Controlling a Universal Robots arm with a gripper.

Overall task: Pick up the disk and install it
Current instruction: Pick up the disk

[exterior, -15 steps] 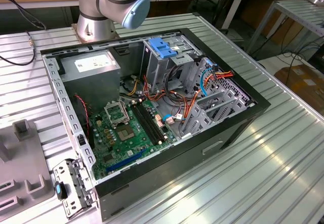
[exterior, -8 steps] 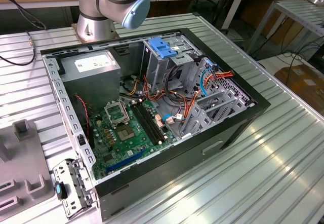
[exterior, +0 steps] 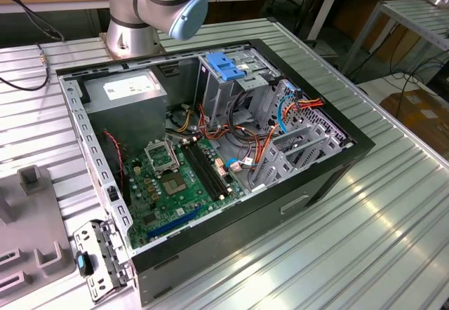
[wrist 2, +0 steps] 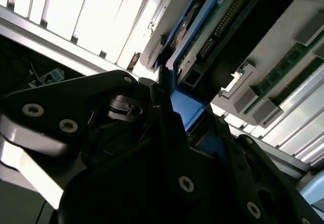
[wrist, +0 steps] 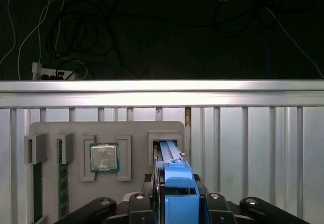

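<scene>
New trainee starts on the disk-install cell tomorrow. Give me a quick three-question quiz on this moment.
1. True or false: the gripper is clamped on the blue rail of the disk.
2. In the first wrist view, what sits in the gray tray beside the disk? A) a processor chip B) a fan C) a screwdriver
3. Fill in: in the exterior view, the computer case lies with its side ___, motherboard exposed.

Key: 1 true; 2 A; 3 open.
</scene>
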